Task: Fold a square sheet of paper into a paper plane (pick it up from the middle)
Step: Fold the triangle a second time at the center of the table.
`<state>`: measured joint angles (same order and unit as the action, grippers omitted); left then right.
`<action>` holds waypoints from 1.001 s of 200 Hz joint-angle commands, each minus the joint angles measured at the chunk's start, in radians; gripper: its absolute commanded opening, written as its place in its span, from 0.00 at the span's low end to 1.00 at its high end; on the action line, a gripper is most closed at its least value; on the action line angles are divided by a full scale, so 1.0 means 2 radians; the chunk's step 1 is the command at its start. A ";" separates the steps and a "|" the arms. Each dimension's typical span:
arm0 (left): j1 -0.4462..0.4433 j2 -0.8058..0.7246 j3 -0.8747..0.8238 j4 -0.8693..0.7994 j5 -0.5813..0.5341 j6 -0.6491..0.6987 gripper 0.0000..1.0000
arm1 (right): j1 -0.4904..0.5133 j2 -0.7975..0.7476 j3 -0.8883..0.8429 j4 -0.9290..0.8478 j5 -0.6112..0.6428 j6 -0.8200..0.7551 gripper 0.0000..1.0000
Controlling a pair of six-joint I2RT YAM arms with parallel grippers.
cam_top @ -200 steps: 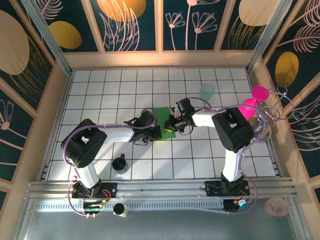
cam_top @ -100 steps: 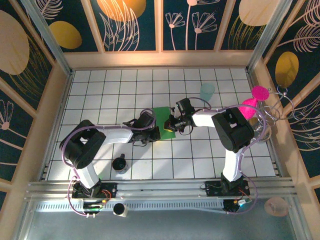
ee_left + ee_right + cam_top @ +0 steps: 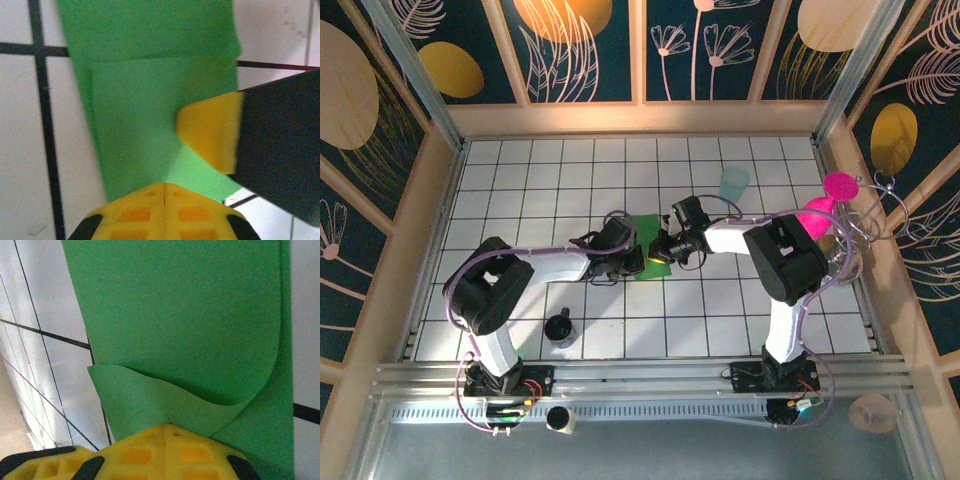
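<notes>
Early folds, far from finished.
Our left claw [image 3: 164,194] and right claw [image 3: 165,431], both closed, pinch the square sheet of paper [image 3: 644,224] lying between them; we judge most creases remain.

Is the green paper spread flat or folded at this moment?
Folded: the square sheet of paper has one layer curling over another, with overlapping edges in both wrist views.

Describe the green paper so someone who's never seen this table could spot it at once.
Find the white gridded table, then its middle. The green paper lies there, partly folded, under the tips of the shut left gripper and right gripper. It is the only flat, bright green thing; the pale teal cup and black cup stand upright, apart.
</notes>
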<state>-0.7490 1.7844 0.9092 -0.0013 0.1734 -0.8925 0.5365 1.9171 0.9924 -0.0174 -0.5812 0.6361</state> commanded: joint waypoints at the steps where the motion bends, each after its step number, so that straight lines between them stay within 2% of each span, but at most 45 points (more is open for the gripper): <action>1: -0.001 0.012 -0.001 -0.021 -0.011 -0.003 0.01 | -0.003 0.022 -0.011 -0.017 0.034 -0.011 0.00; 55: -0.001 0.014 -0.029 -0.044 -0.016 -0.012 0.01 | -0.012 0.022 0.009 -0.011 0.043 -0.042 0.00; 92: -0.001 0.013 -0.051 -0.050 -0.031 -0.007 0.00 | -0.058 0.037 0.020 -0.001 0.049 -0.049 0.00; 133: -0.001 0.015 -0.066 -0.034 -0.021 -0.007 0.00 | -0.089 0.049 0.048 -0.005 0.062 -0.060 0.00; 173: -0.001 0.011 -0.056 -0.035 -0.020 -0.002 0.00 | -0.080 -0.010 0.041 -0.008 0.074 -0.066 0.00; 200: -0.001 0.012 -0.052 -0.033 -0.017 -0.001 0.00 | -0.053 -0.052 0.020 -0.019 0.083 -0.068 0.00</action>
<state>-0.7490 1.7828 0.8341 0.0998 0.1547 -0.8997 0.3851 1.9114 1.0622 -0.0257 -0.4797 0.5278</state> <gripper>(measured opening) 0.059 0.052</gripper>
